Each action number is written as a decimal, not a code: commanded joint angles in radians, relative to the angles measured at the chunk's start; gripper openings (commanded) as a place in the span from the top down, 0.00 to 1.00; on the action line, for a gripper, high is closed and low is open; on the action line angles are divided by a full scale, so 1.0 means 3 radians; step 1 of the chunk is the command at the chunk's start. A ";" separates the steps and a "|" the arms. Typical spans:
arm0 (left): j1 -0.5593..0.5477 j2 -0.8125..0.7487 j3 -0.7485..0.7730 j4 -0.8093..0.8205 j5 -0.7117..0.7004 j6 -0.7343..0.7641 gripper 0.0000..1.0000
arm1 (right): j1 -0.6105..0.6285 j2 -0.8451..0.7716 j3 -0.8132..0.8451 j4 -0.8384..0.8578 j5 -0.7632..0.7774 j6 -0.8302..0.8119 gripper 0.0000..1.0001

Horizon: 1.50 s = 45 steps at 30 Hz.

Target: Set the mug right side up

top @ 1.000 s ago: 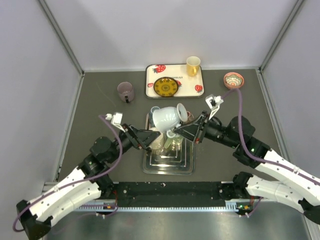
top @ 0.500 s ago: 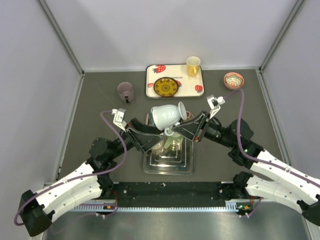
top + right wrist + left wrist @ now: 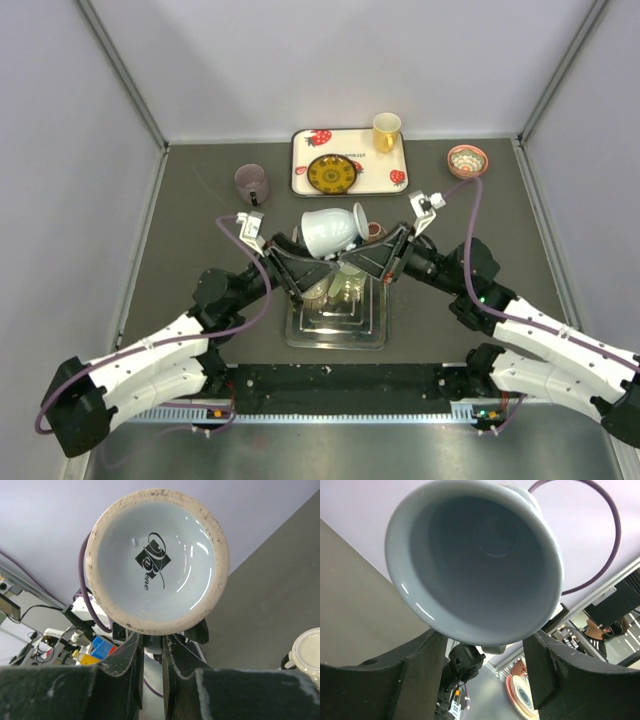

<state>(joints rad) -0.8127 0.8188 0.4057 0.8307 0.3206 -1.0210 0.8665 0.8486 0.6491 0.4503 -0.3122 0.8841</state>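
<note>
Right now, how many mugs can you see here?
3. A white mug is held up above the metal tray; a purple mug stands on the table at left; a yellow mug stands on the strawberry tray. Others may be hidden.

Glossy glazed ceramic mug (image 3: 328, 230) with rough unglazed foot ring (image 3: 91, 565); shiny metal tray (image 3: 300, 335); matt grey tabletop (image 3: 180, 220).

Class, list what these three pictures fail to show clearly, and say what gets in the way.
- Left wrist view: the pale blue ceramic mug covers most of the right gripper; contact unclear.
- Right wrist view: its base hides which part the right gripper pinches.
- Top view: the mug covers most of what stands in the metal tray.
</note>
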 commanded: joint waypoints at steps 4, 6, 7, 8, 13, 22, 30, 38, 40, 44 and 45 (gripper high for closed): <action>-0.0006 0.0129 0.0171 0.0749 -0.0107 -0.0181 0.44 | -0.0030 -0.0032 -0.0041 0.0509 -0.0038 0.0039 1.00; -0.0006 0.0175 0.0217 0.0780 -0.0087 -0.0211 0.50 | -0.0030 -0.0032 -0.0057 0.0503 -0.0043 0.0024 1.00; -0.0006 0.0190 0.0233 0.0800 -0.0087 -0.0222 0.52 | -0.0030 -0.0027 -0.0062 0.0498 -0.0038 0.0019 1.00; -0.0006 0.0221 0.0258 0.0820 -0.0072 -0.0237 0.53 | -0.0025 -0.0027 -0.0062 0.0458 -0.0043 0.0004 1.00; -0.0006 0.0313 0.0279 0.0943 -0.0061 -0.0365 0.56 | -0.0025 -0.0016 -0.0103 0.0371 -0.0023 -0.0104 1.00; -0.0006 0.0441 0.0269 0.1306 -0.0113 -0.0626 0.60 | -0.0025 -0.0016 -0.0180 0.0197 0.0018 -0.0329 1.00; -0.0001 0.0487 0.0284 0.1348 -0.0102 -0.0687 1.00 | -0.0030 -0.0093 -0.0205 0.0033 0.0039 -0.0477 1.00; -0.0006 0.0139 0.0448 0.0044 -0.0199 -0.0064 1.00 | -0.0025 -0.0170 -0.0016 -0.0539 0.0028 -0.0738 0.95; -0.0006 0.0068 0.0412 -0.0038 -0.0250 0.0023 1.00 | -0.0025 -0.0175 0.0015 -0.0581 0.0023 -0.0779 0.94; -0.0011 -0.0009 0.0386 -0.0354 -0.0332 0.0217 1.00 | -0.0025 -0.0149 0.0035 -0.0616 0.0003 -0.0789 0.89; -0.0011 -0.0050 0.0401 -0.0457 -0.0358 0.0263 1.00 | -0.0025 -0.0144 0.0045 -0.0637 -0.0017 -0.0794 0.83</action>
<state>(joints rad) -0.8223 0.8562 0.4702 0.7616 0.2897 -1.0153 0.8555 0.8005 0.6300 0.3595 -0.2562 0.7673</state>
